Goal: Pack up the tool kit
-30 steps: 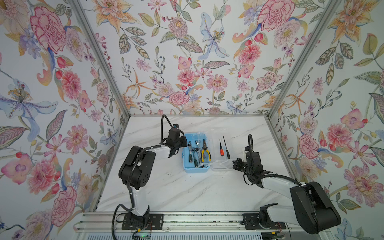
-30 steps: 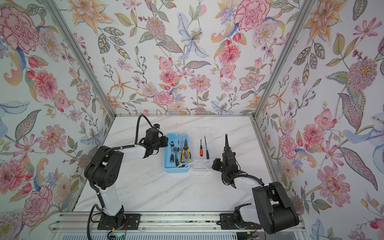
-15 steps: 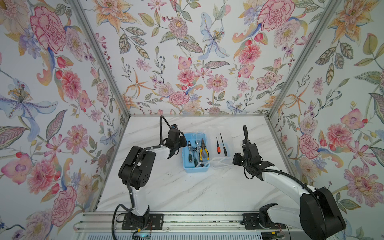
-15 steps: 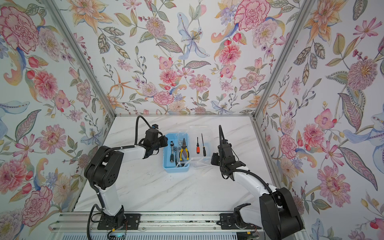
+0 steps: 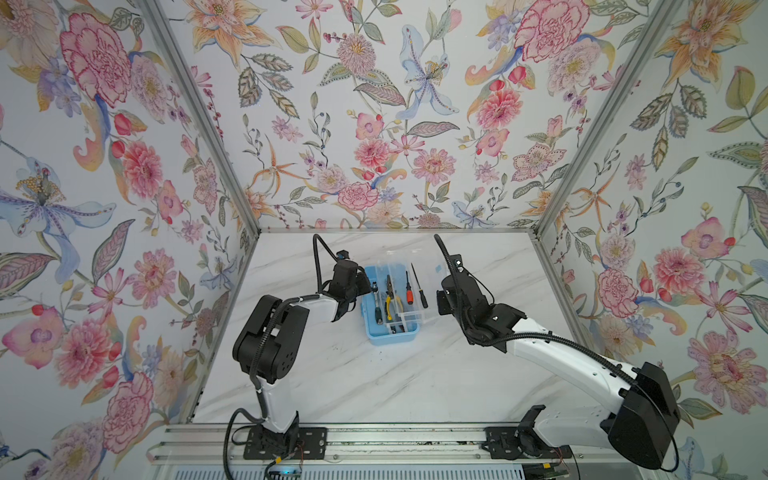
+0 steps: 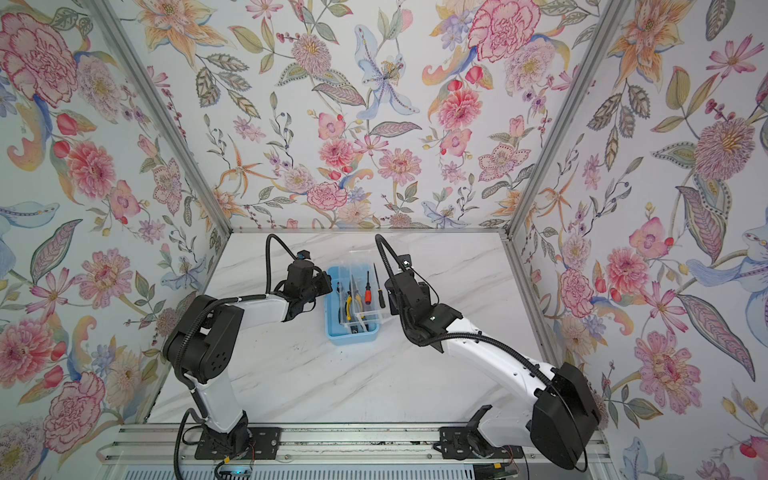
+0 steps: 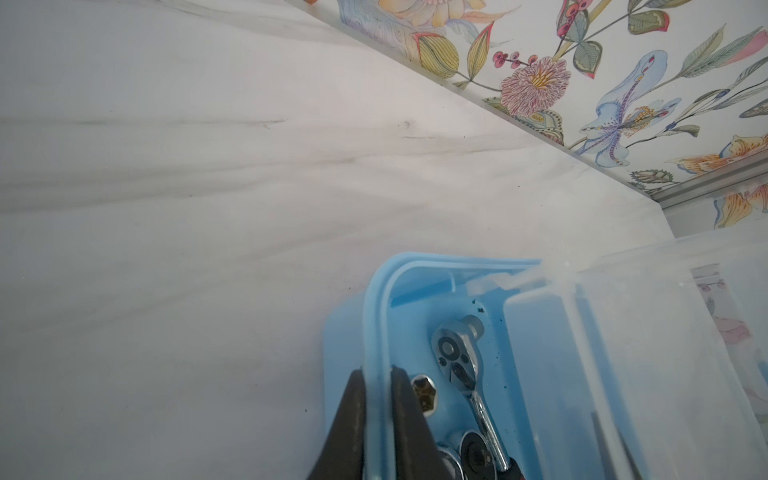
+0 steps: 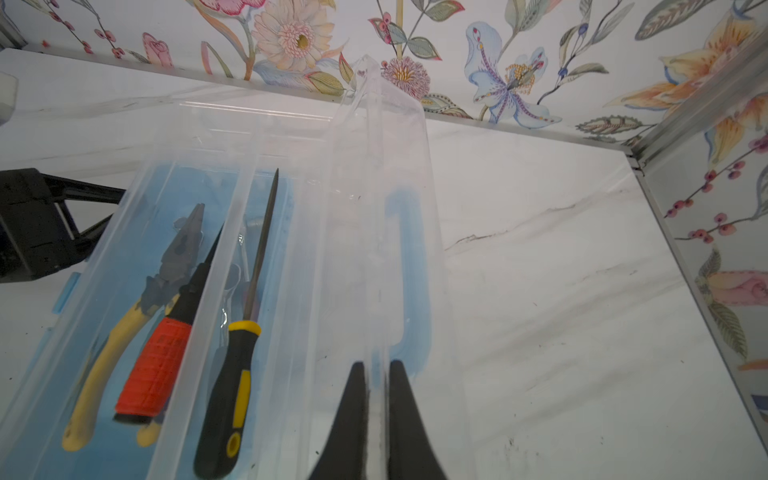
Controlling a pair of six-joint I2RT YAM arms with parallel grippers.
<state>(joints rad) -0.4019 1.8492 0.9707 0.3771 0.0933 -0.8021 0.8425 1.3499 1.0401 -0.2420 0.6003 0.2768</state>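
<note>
Bright, even light, soft shadows; wrist views blur up close.

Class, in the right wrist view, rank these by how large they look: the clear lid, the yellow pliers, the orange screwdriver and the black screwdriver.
1. clear lid
2. yellow pliers and black screwdriver: too close to rank; the pliers look wider, the screwdriver longer
3. orange screwdriver

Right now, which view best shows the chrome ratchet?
The left wrist view: the chrome ratchet lies close and sharp in the light-blue plastic box. Both top views show it tiny; the right wrist view gives only a glimpse through the transparent lid.
</note>
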